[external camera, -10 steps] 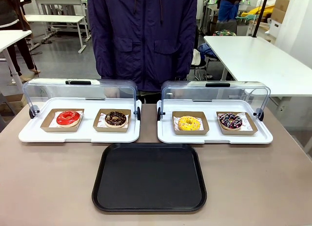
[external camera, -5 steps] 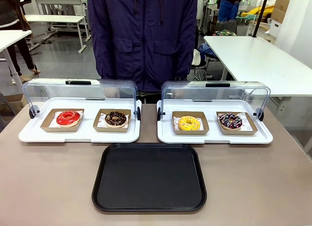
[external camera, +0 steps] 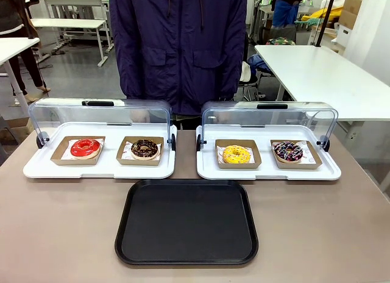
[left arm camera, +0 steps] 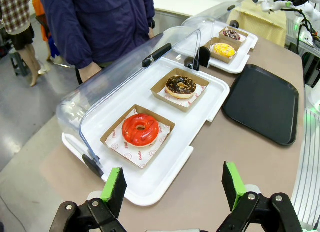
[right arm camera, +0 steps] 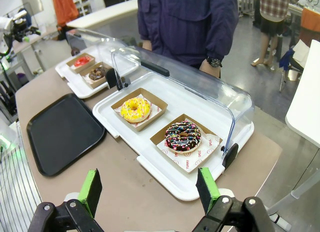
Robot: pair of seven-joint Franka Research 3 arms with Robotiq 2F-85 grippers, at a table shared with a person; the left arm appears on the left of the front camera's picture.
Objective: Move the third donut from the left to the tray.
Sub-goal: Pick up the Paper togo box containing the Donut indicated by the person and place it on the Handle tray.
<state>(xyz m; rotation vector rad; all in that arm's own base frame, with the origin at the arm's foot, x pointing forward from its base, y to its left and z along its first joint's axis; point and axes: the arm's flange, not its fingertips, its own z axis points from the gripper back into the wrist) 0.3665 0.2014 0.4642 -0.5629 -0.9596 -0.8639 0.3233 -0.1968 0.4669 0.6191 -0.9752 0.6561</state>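
Observation:
The third donut from the left (external camera: 236,154) has yellow icing with sprinkles and sits in a shallow brown box on the right white tray; it is also seen as the yellow donut (right arm camera: 135,109) and, far off, the yellow donut (left arm camera: 223,50). The black tray (external camera: 186,221) lies bare at the near middle of the table, and shows as the black tray (right arm camera: 61,132) and the black tray (left arm camera: 263,101). My left gripper (left arm camera: 172,189) hovers open above the table's left end. At the table's right end my right gripper (right arm camera: 148,189) hangs open too. Neither holds anything.
Two white trays (external camera: 99,166) (external camera: 268,167) with raised clear lids hold a red donut (external camera: 85,147), a chocolate donut (external camera: 144,149) and a dark sprinkled donut (external camera: 287,151). A person in a dark jacket (external camera: 178,45) stands at the far edge.

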